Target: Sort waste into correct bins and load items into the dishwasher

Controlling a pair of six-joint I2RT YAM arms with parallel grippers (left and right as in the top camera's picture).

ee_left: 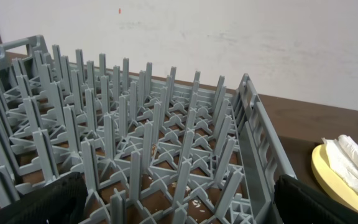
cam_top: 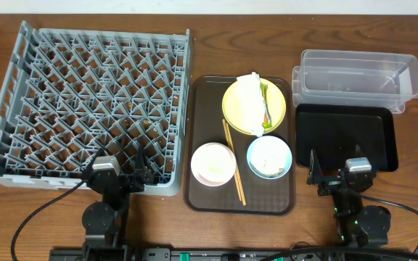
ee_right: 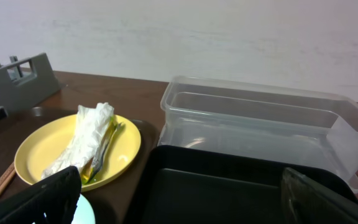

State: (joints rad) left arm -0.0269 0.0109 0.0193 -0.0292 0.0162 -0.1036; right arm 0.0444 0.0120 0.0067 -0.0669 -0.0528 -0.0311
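The grey dish rack fills the left; it also shows in the left wrist view. A yellow plate holds a crumpled white napkin with a green strip; both show in the right wrist view, plate, napkin. A white bowl, a light blue bowl with whitish scraps, and chopsticks lie on the brown tray. The clear tub and black tray stand at the right. My left gripper and right gripper are open and empty near the front edge.
The brown serving tray sits between the rack and the bins. Cables run from both grippers outward and down toward the table's front edge. A white wall stands behind the table in both wrist views.
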